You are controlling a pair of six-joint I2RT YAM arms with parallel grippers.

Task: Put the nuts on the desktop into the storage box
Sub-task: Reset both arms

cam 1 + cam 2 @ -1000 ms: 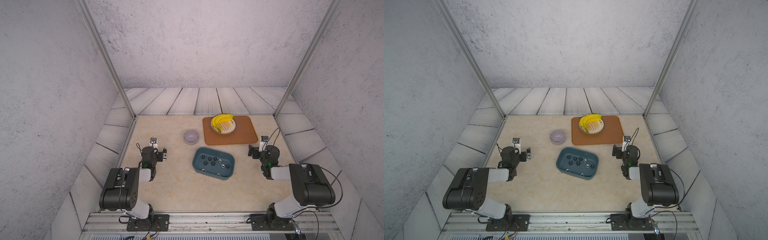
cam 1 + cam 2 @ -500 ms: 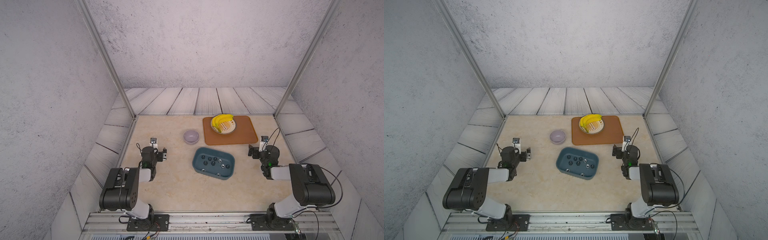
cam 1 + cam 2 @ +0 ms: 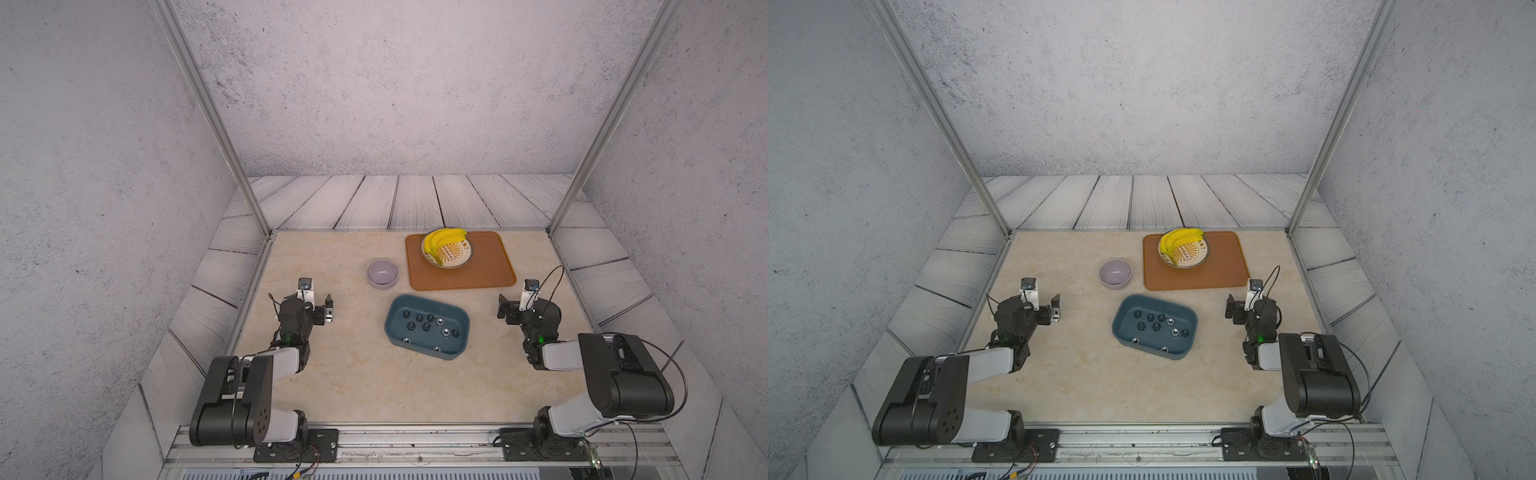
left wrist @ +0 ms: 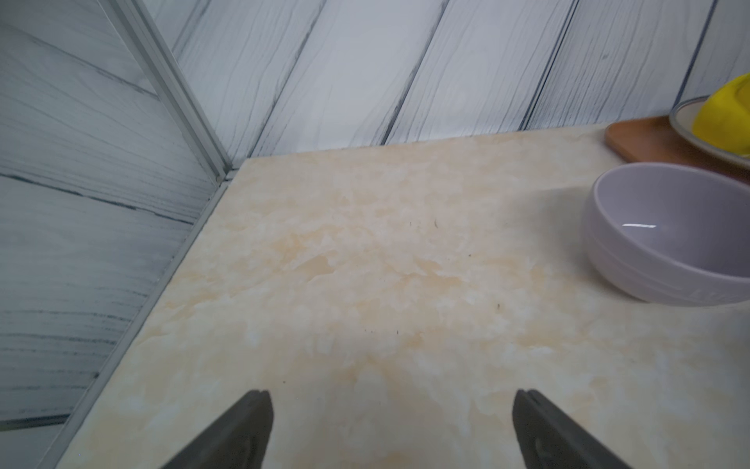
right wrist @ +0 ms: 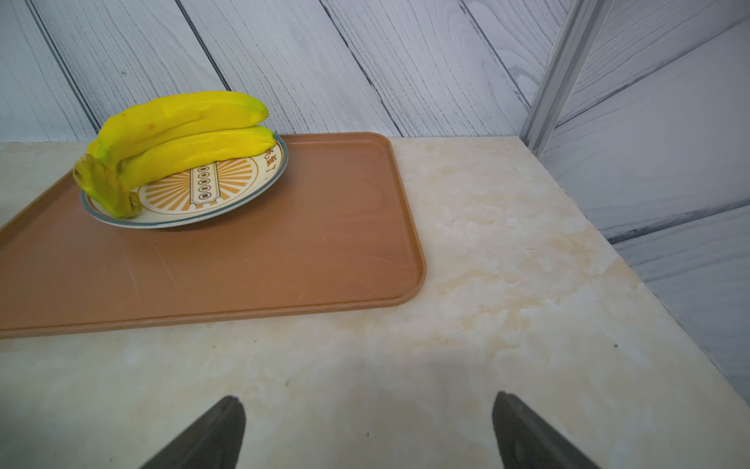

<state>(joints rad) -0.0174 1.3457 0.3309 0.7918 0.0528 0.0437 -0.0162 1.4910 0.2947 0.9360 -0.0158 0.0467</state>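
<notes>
Your left gripper [image 4: 391,398] sits at nine o'clock from the storage box [image 3: 422,338], jaws spread wide, gripping nothing. The nuts [image 3: 426,327] (ten by your count, black and silver) lie inside that box, midway across the desktop [image 3: 357,374]. At three o'clock, your right gripper [image 5: 368,398] gapes just as wide, empty.

left tool [image 4: 391,393] spread wide and empty, right tool [image 5: 368,397] likewise, both held low
</notes>
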